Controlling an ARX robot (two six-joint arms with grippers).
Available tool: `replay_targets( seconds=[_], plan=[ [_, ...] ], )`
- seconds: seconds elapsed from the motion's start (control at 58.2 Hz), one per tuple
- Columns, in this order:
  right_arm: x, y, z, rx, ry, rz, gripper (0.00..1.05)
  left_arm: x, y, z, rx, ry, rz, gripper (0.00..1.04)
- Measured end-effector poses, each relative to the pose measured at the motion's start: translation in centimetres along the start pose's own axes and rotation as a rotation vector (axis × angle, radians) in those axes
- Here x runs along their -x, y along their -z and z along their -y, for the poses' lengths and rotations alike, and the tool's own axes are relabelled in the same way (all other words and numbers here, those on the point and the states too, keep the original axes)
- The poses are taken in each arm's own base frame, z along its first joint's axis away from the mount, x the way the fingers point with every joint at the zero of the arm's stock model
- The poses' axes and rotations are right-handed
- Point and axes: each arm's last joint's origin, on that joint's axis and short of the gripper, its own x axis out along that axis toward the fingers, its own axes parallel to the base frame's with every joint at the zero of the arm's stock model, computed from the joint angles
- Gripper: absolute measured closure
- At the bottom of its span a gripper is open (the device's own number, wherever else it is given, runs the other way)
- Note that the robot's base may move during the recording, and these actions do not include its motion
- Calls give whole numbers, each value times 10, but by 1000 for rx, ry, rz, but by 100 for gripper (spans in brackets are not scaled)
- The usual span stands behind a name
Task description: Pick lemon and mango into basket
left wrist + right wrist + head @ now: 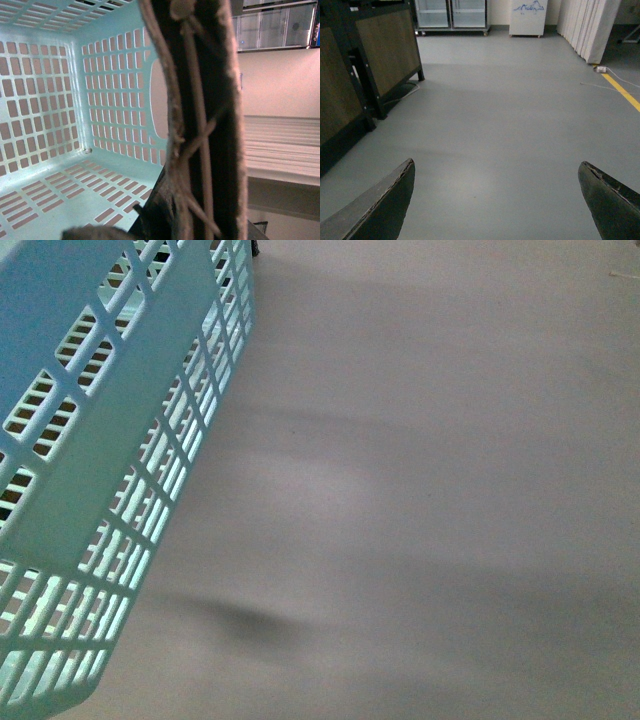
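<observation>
Aqua slotted plastic basket (90, 470) is showing on the left arm's side, empty where visible, its brown tied handle (200, 100) masking the left jaws, so their state I cannot tell; right gripper (496, 164) is hovering spread wide over grey floor (510, 110), holding nothing; lemon and mango are showing nowhere

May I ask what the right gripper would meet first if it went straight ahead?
Probably just the grey floor; the way ahead of the right gripper looks free, though depth is unclear.
</observation>
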Motion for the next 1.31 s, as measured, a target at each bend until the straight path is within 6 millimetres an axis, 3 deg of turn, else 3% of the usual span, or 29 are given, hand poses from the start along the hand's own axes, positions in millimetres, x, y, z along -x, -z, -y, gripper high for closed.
replay_targets(
  seconds=[1.306],
  plan=[
    [0, 0, 0, 0, 0, 0, 9, 0, 0, 0, 1, 0, 0, 100]
  ],
)
